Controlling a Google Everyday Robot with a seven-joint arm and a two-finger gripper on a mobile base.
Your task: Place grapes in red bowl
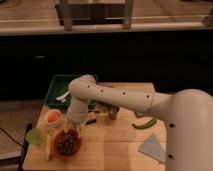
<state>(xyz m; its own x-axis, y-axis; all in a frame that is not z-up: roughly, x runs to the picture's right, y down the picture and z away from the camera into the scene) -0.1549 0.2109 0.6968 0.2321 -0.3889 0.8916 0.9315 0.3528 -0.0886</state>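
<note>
The grapes, a cluster of small dark berries, lie inside the red bowl at the front left of the wooden table. My gripper hangs at the end of the white arm, just above the bowl's far right rim and close over the grapes. The arm's wrist hides much of the gripper.
A small white bowl with orange inside and a pale green cup stand left of the red bowl. A green tray sits at the back left. A metal can, a long green vegetable and a grey cloth lie to the right.
</note>
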